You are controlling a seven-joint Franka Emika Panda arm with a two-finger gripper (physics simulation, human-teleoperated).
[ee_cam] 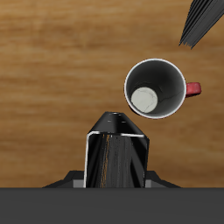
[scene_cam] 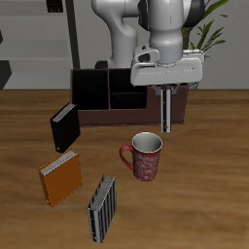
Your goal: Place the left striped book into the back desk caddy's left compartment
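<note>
My gripper [scene_cam: 166, 90] is shut on the left striped book [scene_cam: 167, 112], a thin, mostly black book with fine pale stripes that hangs upright below the fingers. It also shows in the wrist view [ee_cam: 118, 156], edge-on. The book hangs above the table, just behind the mug and in front of the back desk caddy's [scene_cam: 122, 119] brown-walled end. The caddy's left compartment [scene_cam: 89, 89], tall and black-walled, is at the opposite end, apart from the book. The caddy does not show in the wrist view.
A red patterned mug [scene_cam: 145, 157] [ee_cam: 156, 87] stands just in front of the held book. A plain black book [scene_cam: 65, 124] leans near the caddy's tall end. An orange book [scene_cam: 60, 178] and a grey-and-black striped book [scene_cam: 102, 207] [ee_cam: 206, 22] lie nearer the table's front edge.
</note>
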